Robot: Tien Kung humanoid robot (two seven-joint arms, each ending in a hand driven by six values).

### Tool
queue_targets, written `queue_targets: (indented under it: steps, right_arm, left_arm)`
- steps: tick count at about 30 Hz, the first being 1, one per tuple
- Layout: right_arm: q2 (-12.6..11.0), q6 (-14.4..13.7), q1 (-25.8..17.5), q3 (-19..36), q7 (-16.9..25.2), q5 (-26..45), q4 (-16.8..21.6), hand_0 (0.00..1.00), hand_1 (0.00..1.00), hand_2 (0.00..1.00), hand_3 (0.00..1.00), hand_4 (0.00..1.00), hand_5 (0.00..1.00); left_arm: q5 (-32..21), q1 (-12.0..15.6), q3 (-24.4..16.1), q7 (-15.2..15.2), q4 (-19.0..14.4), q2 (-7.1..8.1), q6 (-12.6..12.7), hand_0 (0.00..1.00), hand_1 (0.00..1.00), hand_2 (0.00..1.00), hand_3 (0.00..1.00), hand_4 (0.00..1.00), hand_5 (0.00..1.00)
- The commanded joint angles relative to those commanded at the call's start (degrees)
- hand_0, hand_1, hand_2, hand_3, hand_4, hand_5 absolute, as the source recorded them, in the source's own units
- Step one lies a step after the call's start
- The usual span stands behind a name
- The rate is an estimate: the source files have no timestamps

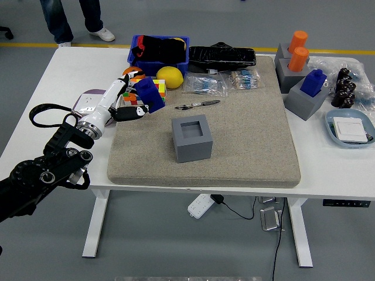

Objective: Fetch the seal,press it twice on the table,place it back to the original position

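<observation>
Seal [149, 94], tilted with its top leaning left, is pinched in the left hand [124, 99].

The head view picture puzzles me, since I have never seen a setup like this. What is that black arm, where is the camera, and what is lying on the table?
The camera sits high on a humanoid robot and looks down over a white table. The black arm coming in from the left is the robot's own left arm, ending in a white robot hand with five fingers. That hand grips a blue seal, lifted above the grey mat, in front of the colourful puzzle cubes. The right arm is out of view. In the middle of the mat stands a grey block with an empty square hollow. Behind are a lemon, a blue bin and a pen. To the right stand more grey blocks holding orange and blue seals. A person's legs show at the top.
</observation>
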Motion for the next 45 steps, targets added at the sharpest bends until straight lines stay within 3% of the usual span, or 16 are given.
queue_targets:
  steps: [8, 19, 32, 45]
  right_arm:
    - [0.0, 0.0, 0.0, 0.2, 0.0, -0.2, -0.1, 0.818, 0.728, 0.724, 0.682, 0.776, 0.580]
    - [0.0, 0.0, 0.1, 0.2, 0.0, -0.2, -0.1, 0.818, 0.728, 0.724, 0.682, 0.776, 0.580]
    - [-0.1, -0.1, 0.2, 0.2, 0.0, -0.2, -0.1, 0.817, 0.728, 0.724, 0.682, 0.776, 0.580]
    - [-0.2, -0.1, 0.2, -0.3, 0.0, -0.1, -0.1, 0.818, 0.728, 0.723, 0.681, 0.776, 0.580]
  left_arm:
    - [3.5, -0.4, -0.6, 6.0, -6.2, 0.34, -3.0, 0.848, 0.508, 0.404, 0.901, 0.595, 0.002]
    - [7.2, -1.3, 1.1, 11.4, -10.6, -0.82, -5.3, 0.849, 0.502, 0.405, 0.903, 0.595, 0.002]
    - [7.9, -3.8, 4.1, 12.9, -7.8, -2.29, -6.7, 0.846, 0.499, 0.402, 0.903, 0.588, 0.002]
    - [7.7, -4.1, 5.6, 13.2, -7.8, -2.23, -7.0, 0.846, 0.496, 0.400, 0.904, 0.589, 0.002]
